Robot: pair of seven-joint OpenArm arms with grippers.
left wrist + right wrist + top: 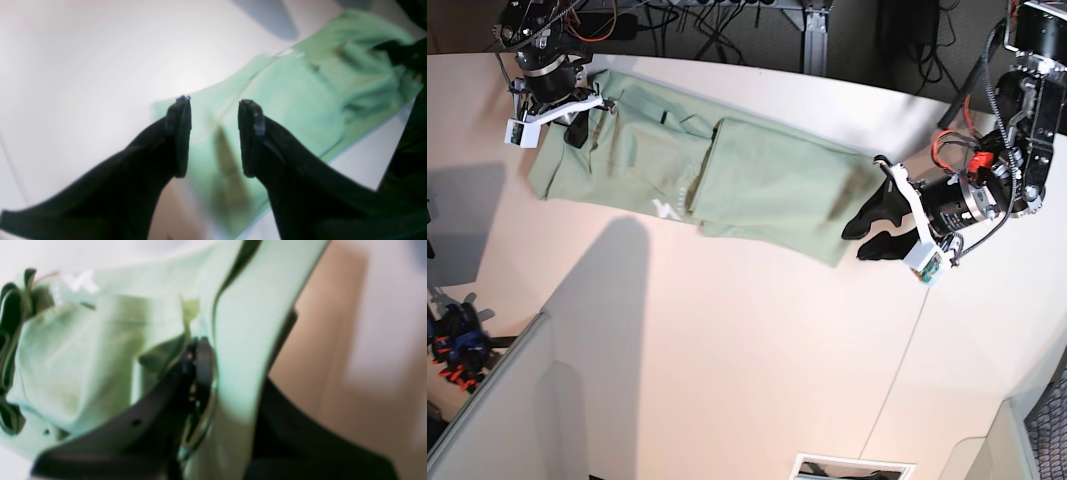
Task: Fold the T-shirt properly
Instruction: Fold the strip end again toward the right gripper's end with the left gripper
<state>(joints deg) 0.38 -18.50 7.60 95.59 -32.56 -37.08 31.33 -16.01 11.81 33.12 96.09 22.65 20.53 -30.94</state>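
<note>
At the far left of the base view, my right claw (577, 118) sits on the collar end of the T-shirt (727, 175), pinched tight on a fold of the mint fabric. The wrist view confirms it: cloth is bunched betw. the pads, w/ the white logo mark (81, 281) just above and more fabric draped over the other finger.

Moving right, the T-shirt lies as a long narrow band across the tabletop (757, 360), running diagonally from upper left to the middle. The sides look already folded in lengthwise, w/ the white logo mark near the lower edge at about mid-band.

Further right, the hem end of the band stops just beside my left claw (867, 235). That one is spread moderately wide and empty; in its wrist cam the shirt's edge shows thru the gap betw. the fingers (180, 133), not yet gripped.

Step in hand, I'd judge: the crosswise fold, w/ one end grabbed and the other pending.

Next move prob. needs the left claw lowered onto the hem corner and closed on both layers. After that, the ends must be brought together w/o dragging the lengthwise folds open. Pics are blurry, so layer count is unclear.
</note>
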